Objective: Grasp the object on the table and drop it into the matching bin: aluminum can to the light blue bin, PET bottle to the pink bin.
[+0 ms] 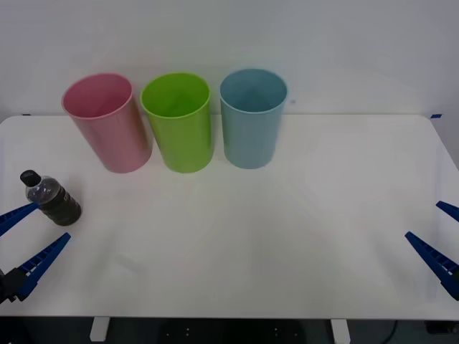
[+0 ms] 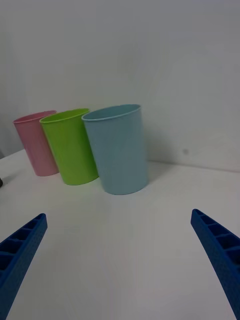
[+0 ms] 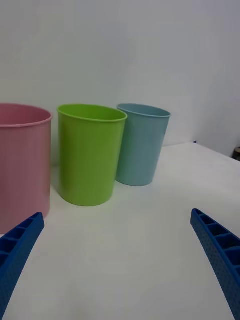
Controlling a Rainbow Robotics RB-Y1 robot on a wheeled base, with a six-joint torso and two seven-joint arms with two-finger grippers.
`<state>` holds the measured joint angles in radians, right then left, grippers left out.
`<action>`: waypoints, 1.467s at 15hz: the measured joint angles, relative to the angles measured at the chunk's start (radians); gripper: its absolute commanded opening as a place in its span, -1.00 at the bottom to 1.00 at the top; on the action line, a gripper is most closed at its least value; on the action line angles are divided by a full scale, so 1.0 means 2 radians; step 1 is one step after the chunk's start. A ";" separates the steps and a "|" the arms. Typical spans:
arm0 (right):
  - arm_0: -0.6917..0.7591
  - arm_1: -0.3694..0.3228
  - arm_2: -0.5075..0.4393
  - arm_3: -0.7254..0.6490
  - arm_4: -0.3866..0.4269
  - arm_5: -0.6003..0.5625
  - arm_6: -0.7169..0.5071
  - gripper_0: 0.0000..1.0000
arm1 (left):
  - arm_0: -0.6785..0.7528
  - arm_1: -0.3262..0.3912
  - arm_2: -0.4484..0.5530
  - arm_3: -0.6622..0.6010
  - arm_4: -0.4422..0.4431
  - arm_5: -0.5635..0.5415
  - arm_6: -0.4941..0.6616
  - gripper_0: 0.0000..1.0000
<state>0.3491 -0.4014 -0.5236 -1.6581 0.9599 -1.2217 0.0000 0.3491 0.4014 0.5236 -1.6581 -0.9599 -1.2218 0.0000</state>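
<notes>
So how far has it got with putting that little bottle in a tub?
Nothing looks done yet: the small clear plastic bottle with the black cap stands on the white table, outside the tubs. In hand: the open left gripper is beside it, not gripping. The right gripper waits open at the far side. Left: grasping, carrying, dropping into the tall pink plastic bin.

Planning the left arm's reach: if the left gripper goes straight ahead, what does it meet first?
Probably the green bin, centred ahead of the open left gripper; the pink bin sits off to one side. Depth is unclear.
</notes>
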 measured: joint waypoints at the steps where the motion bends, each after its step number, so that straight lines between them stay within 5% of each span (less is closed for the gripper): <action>1: 0.000 0.000 0.000 0.000 0.000 0.000 0.000 1.00 | 0.000 0.000 0.000 0.000 0.000 0.000 0.000 1.00; 11: 0.000 0.000 0.000 0.000 0.000 0.000 0.000 1.00 | -0.001 -0.006 -0.006 0.006 0.009 0.018 -0.001 1.00; 22: 0.000 0.000 0.000 0.000 0.000 0.000 0.000 1.00 | 0.064 -0.006 -0.005 0.006 0.009 0.135 -0.019 1.00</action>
<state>0.3490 -0.4015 -0.5236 -1.6580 0.9599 -1.2217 0.0000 0.4771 0.3896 0.5136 -1.6463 -0.9416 -0.9523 -0.0374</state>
